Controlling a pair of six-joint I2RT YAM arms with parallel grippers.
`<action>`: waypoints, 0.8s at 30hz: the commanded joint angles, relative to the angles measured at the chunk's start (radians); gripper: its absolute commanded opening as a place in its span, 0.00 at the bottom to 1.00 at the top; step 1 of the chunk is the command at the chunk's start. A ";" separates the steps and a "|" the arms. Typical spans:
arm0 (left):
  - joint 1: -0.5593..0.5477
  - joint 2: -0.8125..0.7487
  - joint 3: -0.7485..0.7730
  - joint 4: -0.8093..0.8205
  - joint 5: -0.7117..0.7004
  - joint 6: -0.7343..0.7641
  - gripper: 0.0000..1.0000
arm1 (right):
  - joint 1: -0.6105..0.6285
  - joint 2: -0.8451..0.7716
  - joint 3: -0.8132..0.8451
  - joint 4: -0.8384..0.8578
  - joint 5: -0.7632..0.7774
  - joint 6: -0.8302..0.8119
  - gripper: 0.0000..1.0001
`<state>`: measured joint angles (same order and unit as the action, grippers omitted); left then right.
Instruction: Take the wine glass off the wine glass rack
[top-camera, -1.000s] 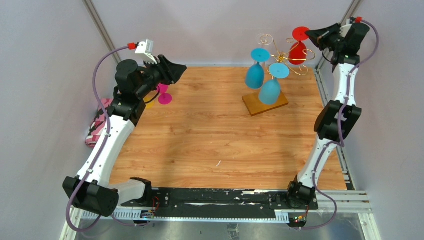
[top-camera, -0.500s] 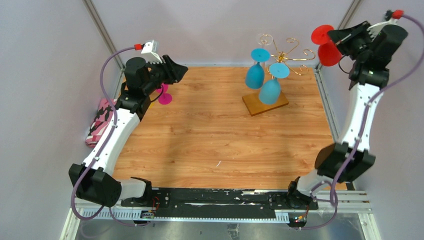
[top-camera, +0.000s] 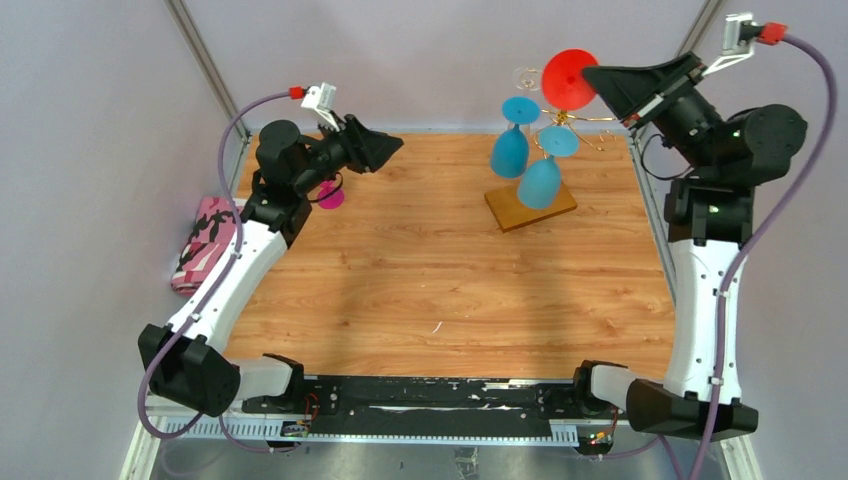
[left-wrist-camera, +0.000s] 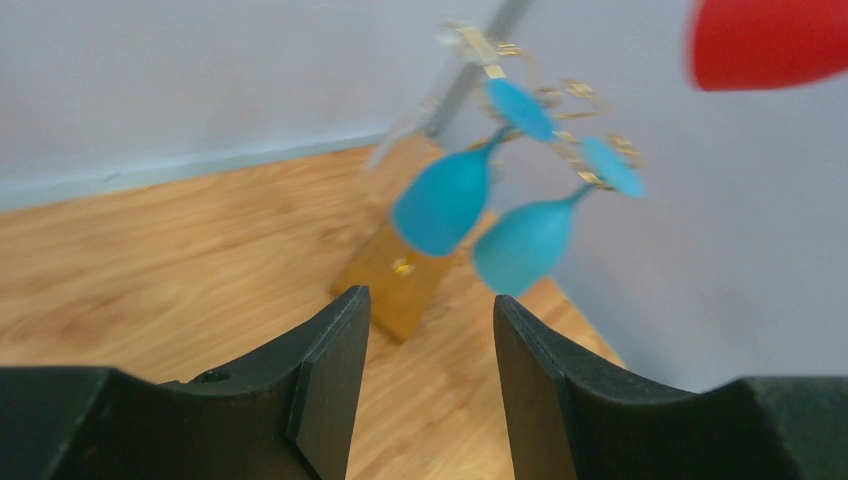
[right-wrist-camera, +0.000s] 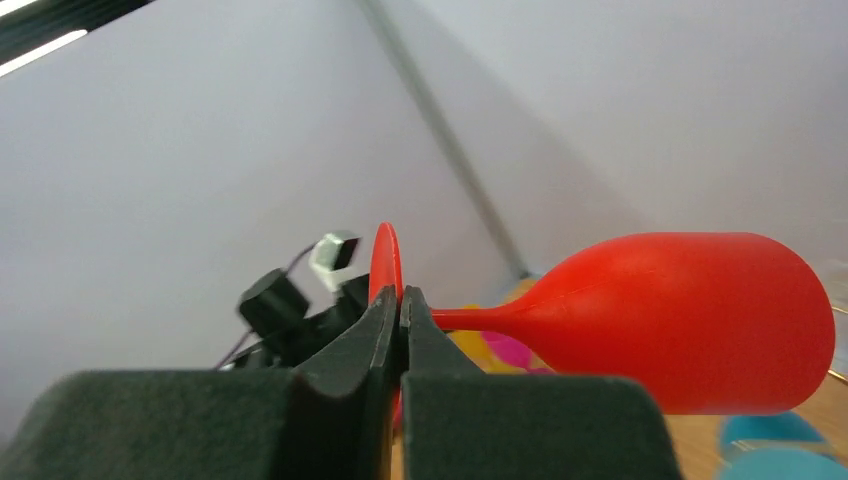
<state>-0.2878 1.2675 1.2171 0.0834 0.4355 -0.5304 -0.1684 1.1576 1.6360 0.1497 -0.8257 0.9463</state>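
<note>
Now the red wine glass (top-camera: 570, 80) has come off the rack (top-camera: 530, 208) and hangs high at one o'clock, the right gripper (top-camera: 592, 76) clenched on its foot. The left gripper (top-camera: 388, 148) at ten o'clock gapes empty. Removal looks done.

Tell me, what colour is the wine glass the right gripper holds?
The wine glass is red, clearest in the right wrist view.

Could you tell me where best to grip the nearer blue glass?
Probably its thin stem, just under the foot, from the near side: the nearer blue glass hangs bowl-down on the wine glass rack, the other blue glass behind it.
</note>
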 joint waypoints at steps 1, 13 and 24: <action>-0.044 0.040 -0.003 0.369 0.290 -0.145 0.53 | 0.161 0.034 -0.021 0.411 -0.118 0.233 0.00; -0.044 0.302 -0.085 1.508 0.429 -0.865 0.58 | 0.363 0.174 -0.032 0.845 -0.111 0.552 0.00; -0.013 0.336 -0.053 1.506 0.414 -0.884 0.58 | 0.462 0.152 -0.155 0.826 -0.087 0.497 0.00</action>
<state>-0.3241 1.5860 1.1332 1.5055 0.8387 -1.3899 0.2661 1.3445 1.5093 0.9161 -0.9169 1.4471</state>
